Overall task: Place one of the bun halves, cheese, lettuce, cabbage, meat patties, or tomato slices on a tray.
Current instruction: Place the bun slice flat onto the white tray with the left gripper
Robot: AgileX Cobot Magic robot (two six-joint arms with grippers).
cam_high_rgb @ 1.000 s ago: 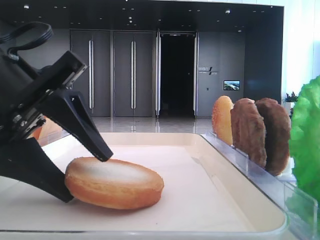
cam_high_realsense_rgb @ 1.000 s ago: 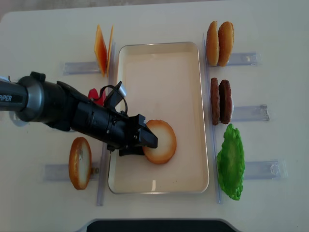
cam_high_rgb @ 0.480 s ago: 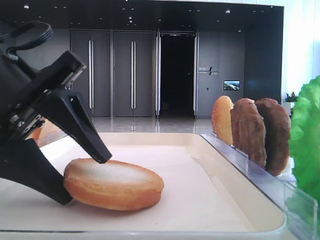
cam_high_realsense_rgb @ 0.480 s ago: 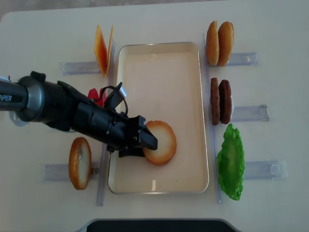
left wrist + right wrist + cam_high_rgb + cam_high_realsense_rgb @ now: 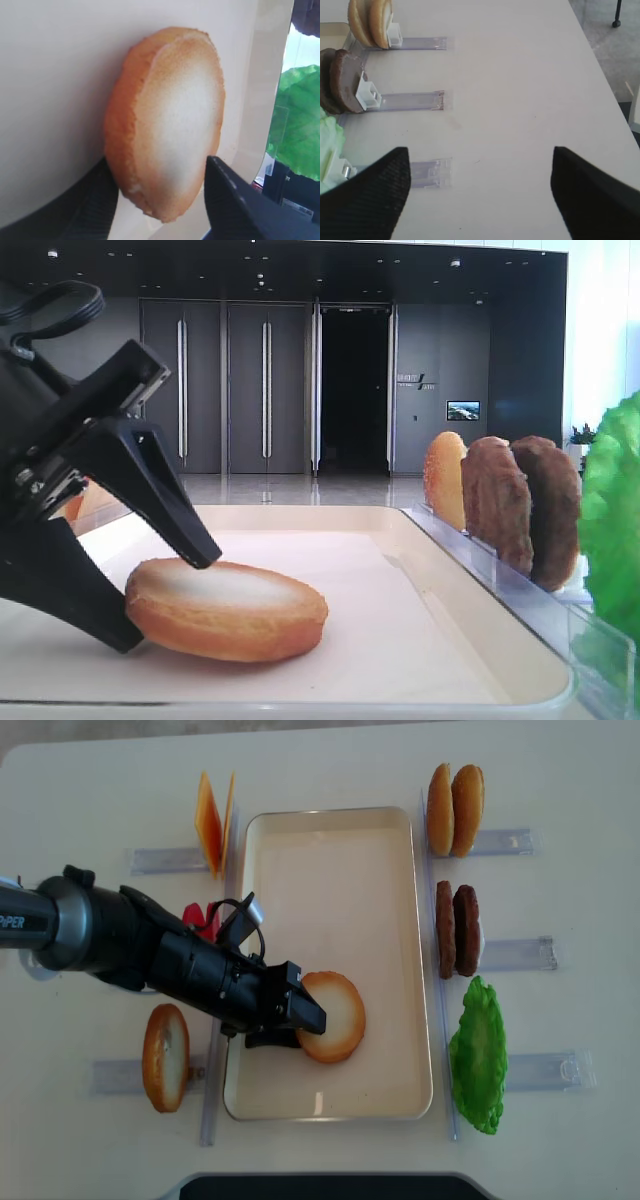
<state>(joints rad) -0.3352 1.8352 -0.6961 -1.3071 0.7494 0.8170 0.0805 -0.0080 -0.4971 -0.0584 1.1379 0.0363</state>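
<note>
Bun half, round golden-brown bread disc [image 5: 331, 1016] | flat on cream-white rimmed tray [image 5: 330, 830] | left gripper [image 5: 308, 1026] spread, straddling near edge | judged light, soft, crushable; grip rim gently.

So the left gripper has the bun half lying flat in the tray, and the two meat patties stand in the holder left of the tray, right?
Not quite. The meat patties stand in the holder right of the tray, as the overhead exterior view shows. The rest holds: the left gripper has the bun half lying flat in the tray.
</note>
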